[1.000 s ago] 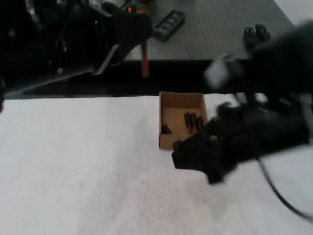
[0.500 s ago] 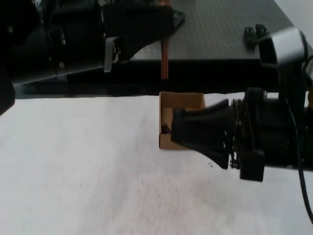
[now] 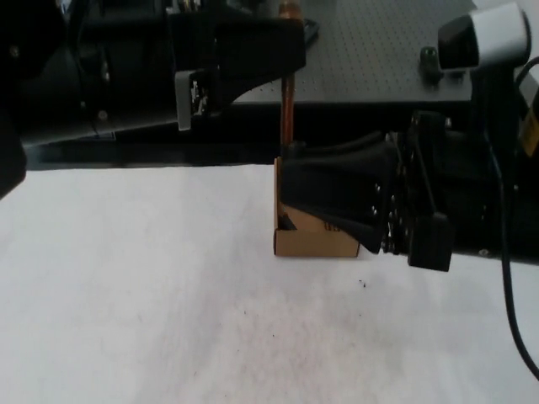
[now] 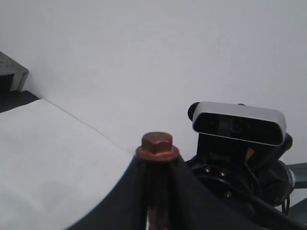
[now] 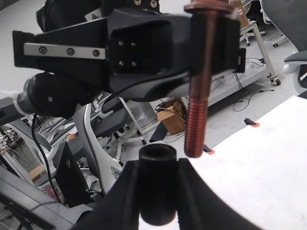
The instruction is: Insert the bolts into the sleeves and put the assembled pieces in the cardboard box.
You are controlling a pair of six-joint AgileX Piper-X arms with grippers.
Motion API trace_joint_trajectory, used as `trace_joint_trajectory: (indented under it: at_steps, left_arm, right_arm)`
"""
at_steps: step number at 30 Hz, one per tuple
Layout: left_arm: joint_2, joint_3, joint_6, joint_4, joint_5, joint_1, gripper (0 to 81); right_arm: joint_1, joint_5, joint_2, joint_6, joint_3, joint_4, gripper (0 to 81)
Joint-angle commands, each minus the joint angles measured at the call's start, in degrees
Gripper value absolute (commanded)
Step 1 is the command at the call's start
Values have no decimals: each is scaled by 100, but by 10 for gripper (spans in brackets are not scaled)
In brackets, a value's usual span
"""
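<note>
My left gripper (image 3: 286, 59) is shut on a copper bolt (image 3: 287, 114) that hangs upright, head up, above the back edge of the cardboard box (image 3: 313, 245). In the left wrist view the bolt's hex head (image 4: 157, 145) sits between my fingers (image 4: 122, 191). My right gripper (image 3: 290, 185) lies level over the box, hiding most of its inside, and is shut on a black sleeve (image 5: 157, 186) with its open end facing up. In the right wrist view the bolt's threaded tip (image 5: 197, 136) hangs just above and beside the sleeve's mouth, apart from it.
The box stands on a white cloth (image 3: 126, 286) with free room in front and to the left. A dark piece (image 3: 288, 223) shows in the box's left corner. Behind is a perforated metal bench (image 3: 379, 42) with small black parts (image 3: 429, 57).
The left arm carried the bolt rightward to above the box's back edge. The right arm swung up and levelled out over the box, bringing its tip under the bolt.
</note>
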Motion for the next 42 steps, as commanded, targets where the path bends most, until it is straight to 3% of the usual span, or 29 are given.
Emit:
trace_joint_trajectory:
  at_steps: [1,11,34,39,40,42]
  left_arm:
    - [-16,-31,-107,-119,168,13,7]
    - [-16,-31,-64,-119,166,13,7]
    - [-16,-31,-67,-119,165,13,7]
    - [-16,-31,-67,-106,499,13,1]
    - [-16,-31,-67,-83,596,13,23]
    - [-16,-31,-58,29,605,13,169]
  right_arm:
    - [10,1,7,23,-73,-133,6]
    - [10,-92,35,96,-73,383,6]
    - [0,416,168,107,-88,-632,6]
    - [0,468,179,107,-88,-762,6]
    - [0,468,193,107,-88,-761,6]
    - [-44,468,241,21,-88,-761,6]
